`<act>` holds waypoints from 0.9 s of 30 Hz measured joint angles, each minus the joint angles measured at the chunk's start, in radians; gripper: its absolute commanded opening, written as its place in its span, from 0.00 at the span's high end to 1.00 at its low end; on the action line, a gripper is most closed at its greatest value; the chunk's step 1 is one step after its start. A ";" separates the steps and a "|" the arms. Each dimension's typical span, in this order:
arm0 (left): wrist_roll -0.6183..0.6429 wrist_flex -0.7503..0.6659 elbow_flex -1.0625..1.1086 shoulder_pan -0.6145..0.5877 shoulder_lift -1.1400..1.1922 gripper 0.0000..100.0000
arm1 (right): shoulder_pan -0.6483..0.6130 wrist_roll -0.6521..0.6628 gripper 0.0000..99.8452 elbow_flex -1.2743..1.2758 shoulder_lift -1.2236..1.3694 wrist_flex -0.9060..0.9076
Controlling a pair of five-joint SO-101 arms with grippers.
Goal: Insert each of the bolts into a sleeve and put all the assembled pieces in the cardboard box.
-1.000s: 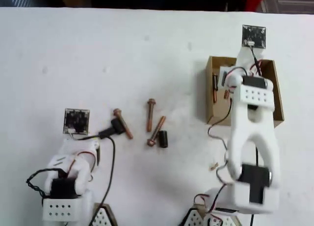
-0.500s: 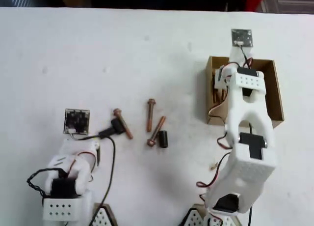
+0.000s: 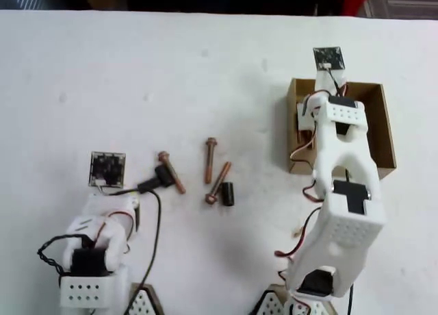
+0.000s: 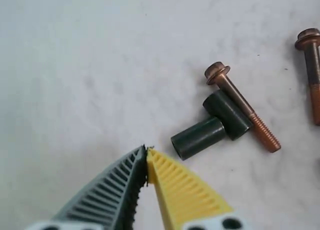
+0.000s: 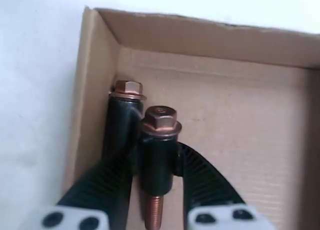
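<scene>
The right gripper (image 5: pixel 156 162) squeezes a sleeved bolt (image 5: pixel 159 140) over the cardboard box (image 5: pixel 225 40). The left gripper (image 4: pixel 146 152) is pinched closed, holding nothing, near two black sleeves (image 4: pixel 197 138).

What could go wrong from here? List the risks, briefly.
1. The right gripper holds its sleeved bolt close to the cardboard box wall and the piece already lying there; released, it may land on that piece or catch the wall.
2. The left gripper sits shut beside two sleeves; a nudge could roll them.
</scene>
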 measured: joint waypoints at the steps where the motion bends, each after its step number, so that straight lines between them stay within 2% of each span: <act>1: 0.000 0.000 0.000 0.000 0.000 0.98 | 0.000 0.000 0.98 0.000 0.005 0.000; 4: 0.000 0.000 0.000 0.000 0.000 0.98 | 0.005 0.000 0.97 0.000 0.015 0.000; 9: 0.000 0.000 0.006 0.000 0.000 0.98 | 0.003 0.000 0.88 0.000 0.017 0.000; 19: 0.000 0.000 0.006 0.000 0.000 0.97 | 0.003 0.000 0.90 -0.020 0.012 0.000; 27: 0.000 0.000 0.006 0.000 0.000 0.98 | -0.025 -0.043 0.90 -0.023 -0.256 0.163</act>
